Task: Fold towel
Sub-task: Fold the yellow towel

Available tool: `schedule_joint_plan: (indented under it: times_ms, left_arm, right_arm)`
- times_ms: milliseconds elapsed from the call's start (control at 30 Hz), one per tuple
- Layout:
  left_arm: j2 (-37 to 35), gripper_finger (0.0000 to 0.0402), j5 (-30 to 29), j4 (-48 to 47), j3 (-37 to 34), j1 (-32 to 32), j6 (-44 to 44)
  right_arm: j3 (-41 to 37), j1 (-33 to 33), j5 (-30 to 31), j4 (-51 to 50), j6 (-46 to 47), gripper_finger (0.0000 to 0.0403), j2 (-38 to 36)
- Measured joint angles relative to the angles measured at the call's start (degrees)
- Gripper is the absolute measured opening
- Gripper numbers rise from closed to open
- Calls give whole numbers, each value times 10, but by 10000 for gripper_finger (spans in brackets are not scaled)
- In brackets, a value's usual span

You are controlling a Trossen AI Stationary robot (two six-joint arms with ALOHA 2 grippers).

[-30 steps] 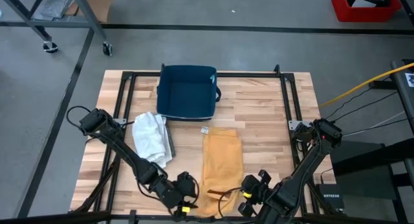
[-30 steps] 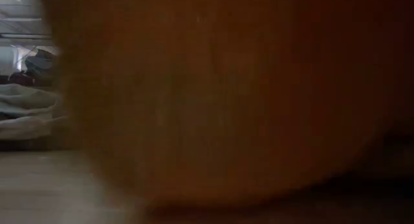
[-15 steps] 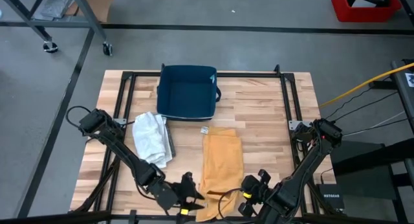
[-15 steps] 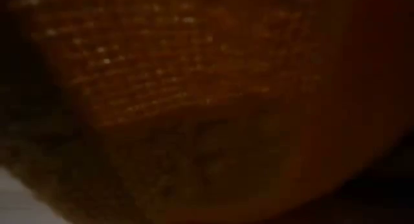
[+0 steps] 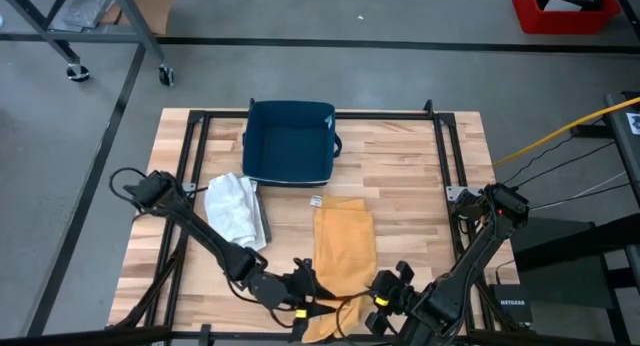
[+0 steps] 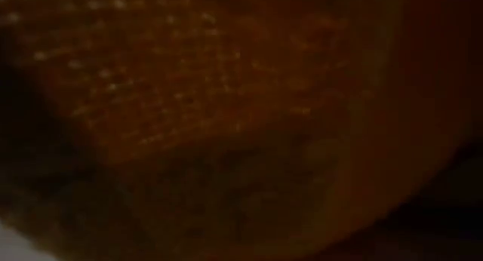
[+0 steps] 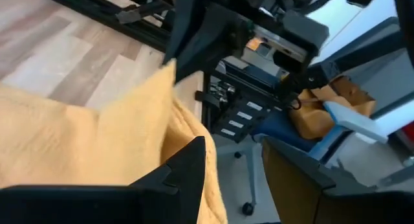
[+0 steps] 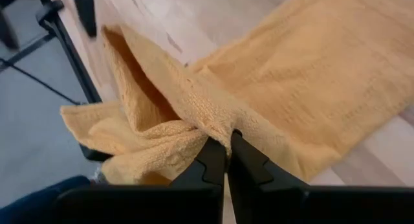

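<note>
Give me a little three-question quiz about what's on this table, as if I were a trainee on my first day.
1. True or false: the right gripper is shut on an edge of the yellow towel.
2. Which lies closest to the white cloth? A) the dark blue bin B) the red crate C) the yellow cable
3. Fill in: the left gripper is at the near end of the ____ towel, at the front edge of the wooden table.

Key: 1 true; 2 A; 3 yellow.
</note>
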Motion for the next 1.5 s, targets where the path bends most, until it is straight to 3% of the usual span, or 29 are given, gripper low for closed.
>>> schedule_joint_plan:
  times_ms: [733, 1200, 1500]
  left_arm:
    - [8, 143, -1, 4, 0, 8, 62]
    - [2, 143, -2, 5, 0, 2, 64]
    - [2, 143, -1, 4, 0, -4, 76]
  right_arm:
    - [0, -42, 36, 16, -42, 6, 0]
    - [0, -93, 52, -174, 117, 3, 0]
    - [0, -143, 50, -237, 153, 3, 0]
